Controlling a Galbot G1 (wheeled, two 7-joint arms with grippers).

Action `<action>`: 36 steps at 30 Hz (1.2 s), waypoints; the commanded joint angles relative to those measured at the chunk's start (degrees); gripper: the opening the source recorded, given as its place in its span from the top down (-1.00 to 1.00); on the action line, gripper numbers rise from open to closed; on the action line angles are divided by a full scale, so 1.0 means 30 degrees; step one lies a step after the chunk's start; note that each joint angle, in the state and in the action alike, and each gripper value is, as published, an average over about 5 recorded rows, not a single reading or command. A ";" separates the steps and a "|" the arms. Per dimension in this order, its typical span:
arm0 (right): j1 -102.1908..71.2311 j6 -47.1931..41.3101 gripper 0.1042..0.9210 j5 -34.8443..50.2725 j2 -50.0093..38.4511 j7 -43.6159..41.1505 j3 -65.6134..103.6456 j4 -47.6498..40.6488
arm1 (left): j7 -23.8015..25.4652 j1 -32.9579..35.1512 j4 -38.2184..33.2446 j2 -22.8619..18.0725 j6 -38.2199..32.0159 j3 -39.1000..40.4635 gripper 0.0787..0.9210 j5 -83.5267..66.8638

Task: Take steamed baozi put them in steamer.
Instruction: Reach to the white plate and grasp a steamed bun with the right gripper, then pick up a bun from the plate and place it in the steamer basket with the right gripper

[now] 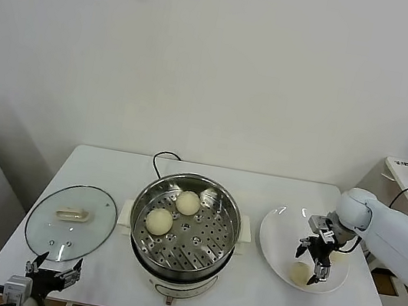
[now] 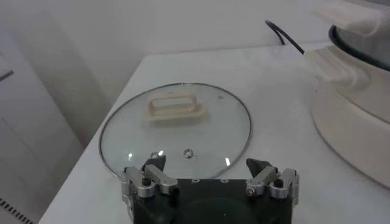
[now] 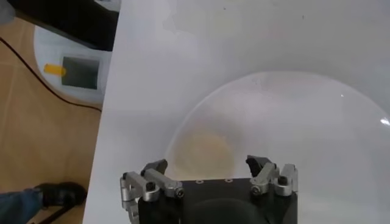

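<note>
The right tool (image 1: pixel 317 258) is hovering wide open over the baozi (image 1: pixel 300 271) on the white plate (image 1: pixel 277 242) beside the steamer (image 1: pixel 185 232), and a badly centred closing is risking squashing it or rolling it away.

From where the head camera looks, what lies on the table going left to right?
Glass lid → steamer holding two baozi → white plate, with the right gripper over a baozi there.

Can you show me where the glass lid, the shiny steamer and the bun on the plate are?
glass lid (image 1: pixel 71 222), head view, on its glass
steamer (image 1: pixel 185 231), head view, on the perforated tray
bun on the plate (image 1: pixel 300 272), head view, on its top
</note>
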 commanded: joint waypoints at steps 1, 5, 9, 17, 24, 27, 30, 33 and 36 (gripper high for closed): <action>-0.0763 -0.0040 -0.33 -0.0722 0.0042 -0.0021 0.0803 -0.0229 | 0.0017 0.0016 -0.0020 -0.0022 -0.0018 0.0015 -0.77 0.0001; -0.1122 -0.0139 -0.13 -0.0778 0.0069 -0.0046 0.1211 -0.0348 | 0.0015 0.0025 -0.0053 -0.0023 0.0003 0.0015 -0.77 0.0008; -0.1343 -0.0237 0.02 -0.0634 0.0082 -0.0078 0.1443 -0.0368 | 0.0009 0.0026 -0.0069 -0.0043 0.0019 0.0020 -0.77 0.0029; -0.0072 -0.0293 0.11 0.0193 -0.0328 -0.0321 0.0791 0.0189 | -0.0006 0.0037 -0.0068 -0.0137 0.0038 0.0070 -0.77 0.0103; 0.6689 -0.0158 0.15 0.2287 -0.0546 -0.0913 -0.2660 0.1486 | -0.0020 0.0012 -0.0187 -0.0118 0.0104 0.0107 -0.77 0.0136; 0.9001 0.0232 0.15 0.3065 0.0007 -0.1190 -0.3308 0.1938 | -0.0024 0.0007 -0.0252 -0.0095 0.0116 0.0113 -0.77 0.0134; 1.0564 0.0958 0.15 0.3770 0.0858 -0.1399 -0.3260 0.2101 | -0.0024 0.0006 -0.0285 -0.0086 0.0114 0.0136 -0.77 0.0133; 1.1714 0.2012 0.15 0.4497 0.2012 -0.1398 -0.2662 0.2257 | -0.0021 0.0005 -0.0269 -0.0045 0.0095 0.0168 -0.77 0.0130; 1.2249 0.3251 0.14 0.4866 0.3253 -0.1119 -0.1921 0.2651 | -0.0019 0.0019 -0.0257 -0.0008 0.0073 0.0186 -0.77 0.0128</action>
